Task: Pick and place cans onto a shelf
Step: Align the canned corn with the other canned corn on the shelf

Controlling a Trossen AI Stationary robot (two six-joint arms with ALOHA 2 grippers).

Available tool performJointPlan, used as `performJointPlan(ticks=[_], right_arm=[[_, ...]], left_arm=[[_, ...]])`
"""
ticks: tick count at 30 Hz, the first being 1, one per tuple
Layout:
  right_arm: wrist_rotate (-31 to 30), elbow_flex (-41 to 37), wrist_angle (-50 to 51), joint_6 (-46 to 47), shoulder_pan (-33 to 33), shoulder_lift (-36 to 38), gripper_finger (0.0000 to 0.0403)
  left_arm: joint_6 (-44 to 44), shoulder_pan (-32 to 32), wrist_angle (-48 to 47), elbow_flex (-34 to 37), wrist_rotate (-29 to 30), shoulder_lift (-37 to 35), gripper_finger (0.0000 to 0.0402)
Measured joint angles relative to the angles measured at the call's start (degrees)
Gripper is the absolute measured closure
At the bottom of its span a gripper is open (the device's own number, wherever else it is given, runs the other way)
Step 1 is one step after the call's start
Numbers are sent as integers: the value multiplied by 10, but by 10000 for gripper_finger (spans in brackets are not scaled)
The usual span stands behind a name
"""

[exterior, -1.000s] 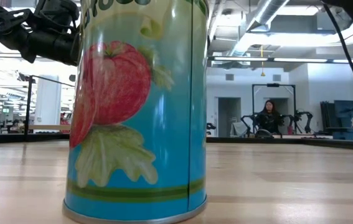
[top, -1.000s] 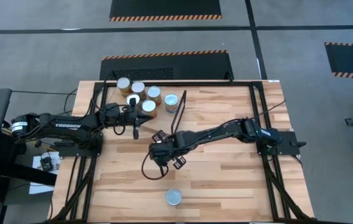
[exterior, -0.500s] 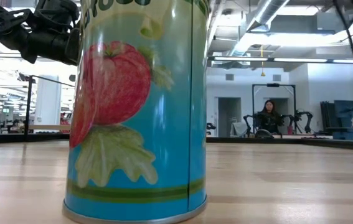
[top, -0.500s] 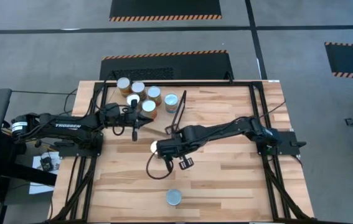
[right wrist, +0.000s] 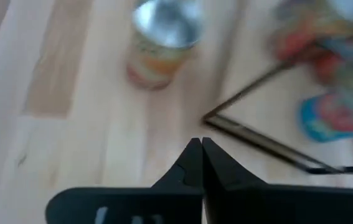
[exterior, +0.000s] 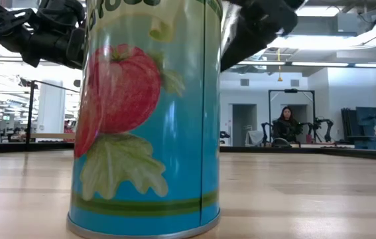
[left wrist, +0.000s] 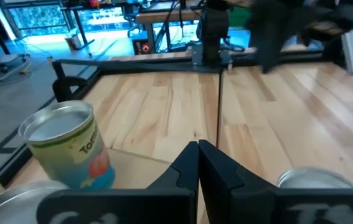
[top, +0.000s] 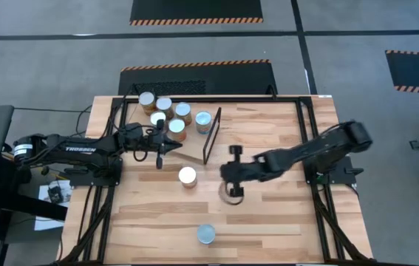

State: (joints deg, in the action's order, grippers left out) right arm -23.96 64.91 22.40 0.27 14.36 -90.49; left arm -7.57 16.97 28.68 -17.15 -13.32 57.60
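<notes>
Several cans stand grouped at the table's far left, on the shelf, a light board with a thin black frame. One orange-labelled can stands alone on its base mid-table and also shows as the can in the right wrist view. A blue tomato-label can stands near the front edge. My right gripper is shut, right of the lone can and apart from it. My left gripper is shut, hovering by the can group.
A black metal frame rims the tabletop. Bare planks lie right of the shelf and across the table's near half. The blue can fills the low view, with a person far off in the room behind.
My right gripper has drawn back from mid-table toward the table's right edge and shut its fingers. The orange-labelled can now stands uncovered where the gripper was.
</notes>
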Motion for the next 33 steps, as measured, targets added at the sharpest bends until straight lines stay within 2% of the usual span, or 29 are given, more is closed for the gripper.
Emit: performJointPlan(ticks=[4, 9, 13, 17, 20, 26, 33], right_arm=[[-58, -133, -139, -30, -9, 97, 387], [-53, -258, -269, -77, -59, 197, 392], [35, -373, -421, -105, -127, 249, 393], [131, -475, -624, -117, -206, 258, 394], [151, -519, -726, -107, -259, 256, 392], [208, -533, -733, -82, -308, 261, 389], [212, -533, -743, -113, -315, 261, 389]], left_arm=[[8, -15, -16, -24, 4, 0, 401], [10, -47, -134, -92, 50, 0, 401], [24, -91, -295, -170, 126, 0, 401], [71, -140, -424, -247, 191, 9, 401], [130, -178, -498, -298, 228, 30, 401], [246, -245, -606, -375, 288, 111, 401], [327, -295, -652, -442, 288, 233, 401]])
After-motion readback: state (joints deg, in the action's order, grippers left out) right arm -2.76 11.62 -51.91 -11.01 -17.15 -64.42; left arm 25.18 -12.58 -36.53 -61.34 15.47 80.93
